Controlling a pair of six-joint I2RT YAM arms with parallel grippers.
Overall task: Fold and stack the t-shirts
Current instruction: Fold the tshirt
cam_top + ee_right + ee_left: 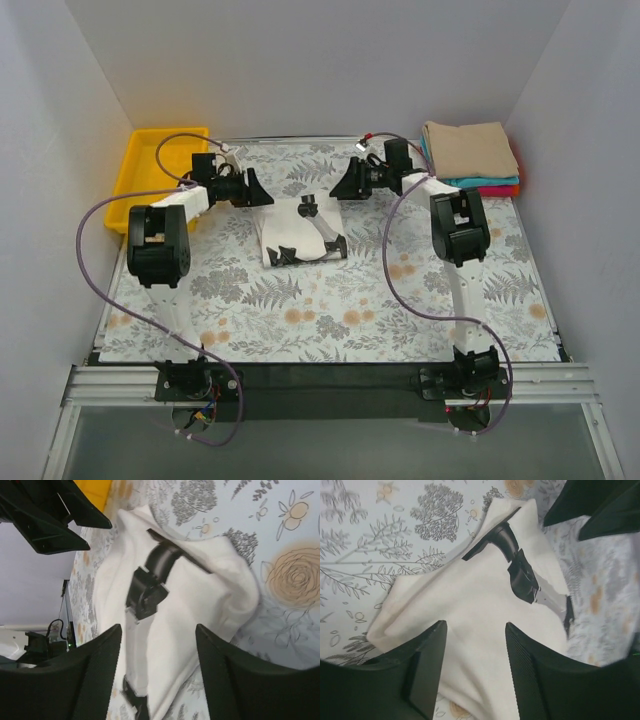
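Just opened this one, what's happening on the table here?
Two robot arms are working on a white t-shirt with a black print. It lies partly folded in the middle of the floral table cover. The left gripper and the right gripper hover near its far side, fingers open, holding nothing. A stack of folded shirts, tan on top of teal and red, sits at the far right corner.

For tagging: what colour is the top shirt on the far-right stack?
Tan. The top shirt shows best in the top external view.

Yellow, perhaps plastic, bin [150,160] at the far-left corner of the floral table cover [330,310].
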